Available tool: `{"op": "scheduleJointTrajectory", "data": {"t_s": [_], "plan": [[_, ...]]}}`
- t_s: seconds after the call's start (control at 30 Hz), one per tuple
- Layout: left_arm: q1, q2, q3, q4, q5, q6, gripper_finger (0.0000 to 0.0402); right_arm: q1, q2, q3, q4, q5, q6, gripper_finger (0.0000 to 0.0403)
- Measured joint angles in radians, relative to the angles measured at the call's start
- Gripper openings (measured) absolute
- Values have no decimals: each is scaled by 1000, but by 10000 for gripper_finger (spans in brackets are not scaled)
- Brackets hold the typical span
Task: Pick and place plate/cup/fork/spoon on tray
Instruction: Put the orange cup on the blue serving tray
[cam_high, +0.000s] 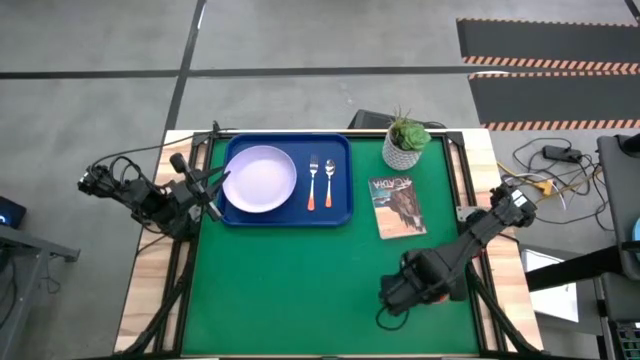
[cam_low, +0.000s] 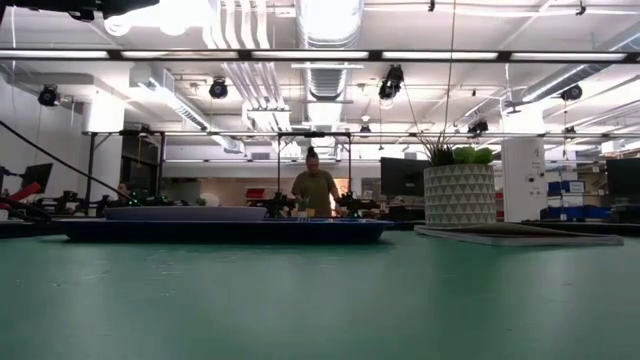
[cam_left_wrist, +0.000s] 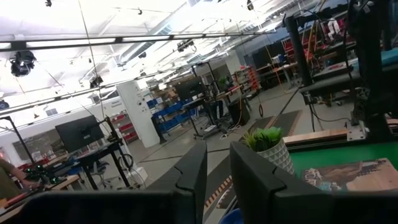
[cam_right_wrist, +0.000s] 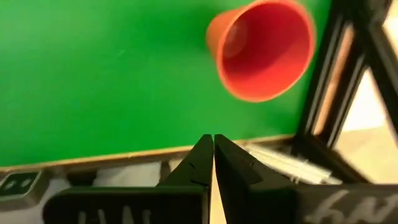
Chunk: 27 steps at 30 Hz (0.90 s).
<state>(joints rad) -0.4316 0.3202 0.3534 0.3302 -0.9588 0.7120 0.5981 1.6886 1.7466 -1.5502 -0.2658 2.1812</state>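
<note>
The blue tray (cam_high: 346, 195) lies at the table's far left and holds the lavender plate (cam_high: 260, 180), the fork (cam_high: 312, 183) and the spoon (cam_high: 330, 182), all lying flat. The orange-red cup (cam_right_wrist: 264, 50) stands upright on the green mat, its mouth turned toward the right wrist camera. Only a small bit of it shows in the high view. My right gripper (cam_right_wrist: 213, 146) is shut and empty, short of the cup, near the table's near edge (cam_high: 388, 296). My left gripper (cam_high: 214, 188) is open and empty at the tray's left edge.
A white pot with a green plant (cam_high: 405, 145) stands right of the tray, and a printed booklet (cam_high: 397, 205) lies in front of it. A black frame (cam_right_wrist: 329, 93) runs along the table's edges, close to the cup. A person (cam_low: 316, 190) stands in the room beyond the table.
</note>
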Motion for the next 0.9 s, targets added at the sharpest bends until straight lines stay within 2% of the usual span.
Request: {"op": "scheduleJointTrajectory", "data": {"t_s": [0.13, 0.3, 0.47, 0.9], "plan": [[0, 0, -1, 0, 0, 0, 56, 13, 4, 0, -19, 34, -15, 21], [0, 0, -2, 0, 0, 0, 56, 13, 12, 0, -20, 105, -33, 66], [0, 0, -2, 1, 0, 0, 56, 13, 16, -23, -22, 113, -61, 103], [0, 0, -7, 0, 0, 0, 56, 15, 16, -230, -3, 108, -133, 104]]}}
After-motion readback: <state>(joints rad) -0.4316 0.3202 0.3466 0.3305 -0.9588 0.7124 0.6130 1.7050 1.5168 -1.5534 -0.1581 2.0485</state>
